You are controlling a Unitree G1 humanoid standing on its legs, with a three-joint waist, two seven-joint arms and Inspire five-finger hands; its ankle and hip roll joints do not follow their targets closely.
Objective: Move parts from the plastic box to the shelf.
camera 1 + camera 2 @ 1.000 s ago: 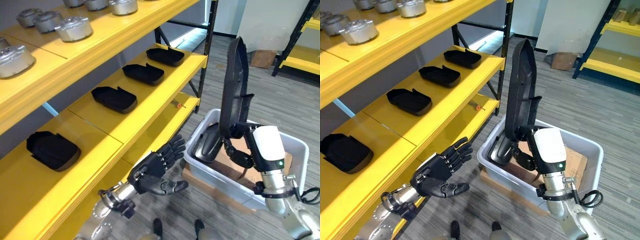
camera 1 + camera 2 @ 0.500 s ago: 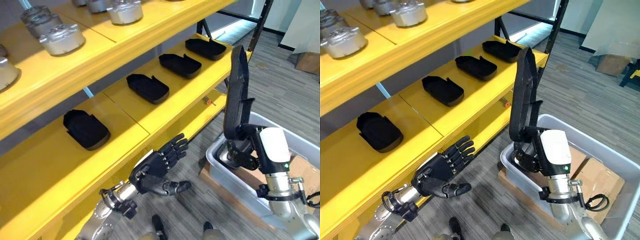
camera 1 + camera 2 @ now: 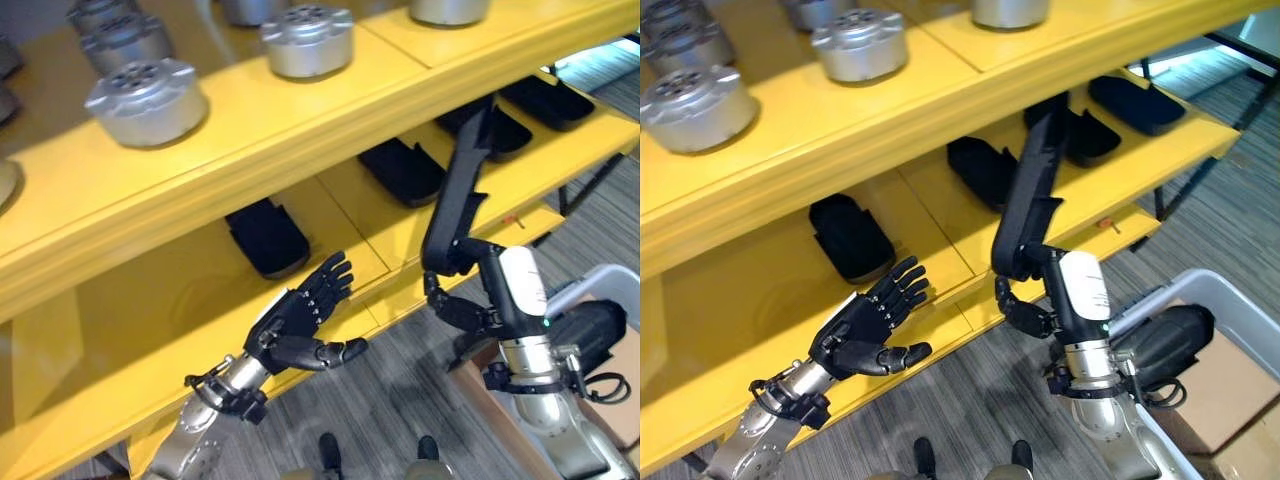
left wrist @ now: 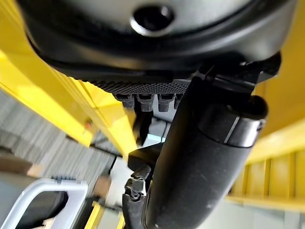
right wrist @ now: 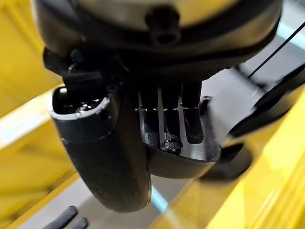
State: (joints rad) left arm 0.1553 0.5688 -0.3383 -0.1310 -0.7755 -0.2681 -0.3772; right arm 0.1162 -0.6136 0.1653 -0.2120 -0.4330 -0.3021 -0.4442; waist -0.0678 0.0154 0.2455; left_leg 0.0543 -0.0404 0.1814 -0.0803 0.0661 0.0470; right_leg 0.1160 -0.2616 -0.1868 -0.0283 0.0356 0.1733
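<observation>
A yellow shelf point(image 3: 300, 110) with tiers runs from 8 o'clock up to 2 o'clock. Its upper tier carries silver round castings point(image 3: 147, 100) (at least 2 show whole). On the lower tier black moulded parts point(image 3: 268, 236) lie in a row, well apart from each other. Below the shelf is grey striped floor point(image 3: 970, 410). The left hand point(image 3: 295, 320) hangs at 7 o'clock, fingers spread and released, just in front of the lower tier's edge and holding nothing. Right of centre the right hand point(image 3: 1025, 305) is clenched round the foot of a long black part point(image 3: 1032, 190), which stands tilted, its tip up in the air. At 4 o'clock sits the plastic box point(image 3: 1215, 290), with another dark part point(image 3: 1165, 345) in it, and brown cardboard point(image 3: 1225, 395).
</observation>
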